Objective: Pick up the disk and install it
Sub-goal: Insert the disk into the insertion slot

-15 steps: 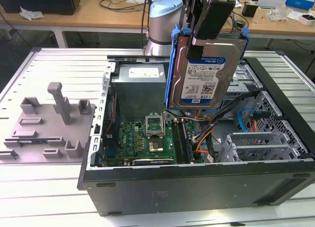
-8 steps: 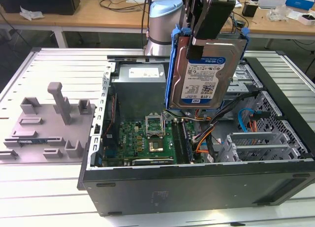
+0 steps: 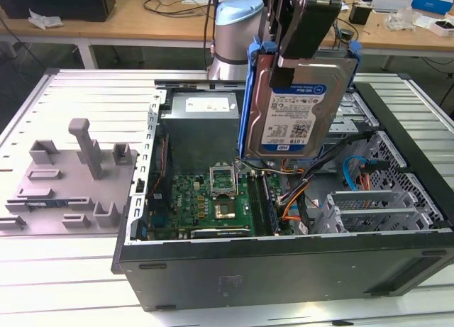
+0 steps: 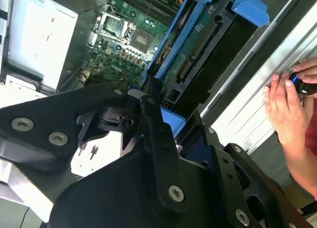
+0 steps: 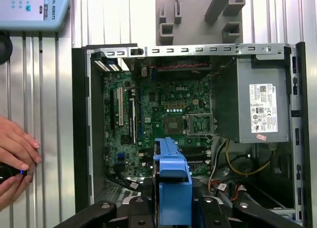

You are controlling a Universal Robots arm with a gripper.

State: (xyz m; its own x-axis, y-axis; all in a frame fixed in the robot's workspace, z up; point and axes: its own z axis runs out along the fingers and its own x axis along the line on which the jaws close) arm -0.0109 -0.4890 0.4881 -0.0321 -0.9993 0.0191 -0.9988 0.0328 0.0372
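The disk [image 3: 298, 111], a silver hard drive with a white-and-blue label and a blue frame, hangs upright above the open computer case [image 3: 284, 270], over its far right part. My gripper [image 3: 289, 66] is shut on the disk's upper edge. The second wrist view has the black fingers [image 4: 154, 134] clamping the blue frame, with the disk's [image 4: 195, 45] green circuit board and connector side showing. In the first wrist view the blue frame of the disk [image 5: 172, 186] sits between the gripper's [image 5: 172, 212] black fingers, above the motherboard [image 5: 168, 109].
Inside the case lie the motherboard [image 3: 213, 199], a grey power supply [image 3: 202, 125] and metal drive cages [image 3: 362, 206]. A grey fixture plate [image 3: 71, 178] lies at the exterior view's left. A person's hands [image 5: 15, 156] rest beside the case. A control pendant [image 5: 29, 8] lies nearby.
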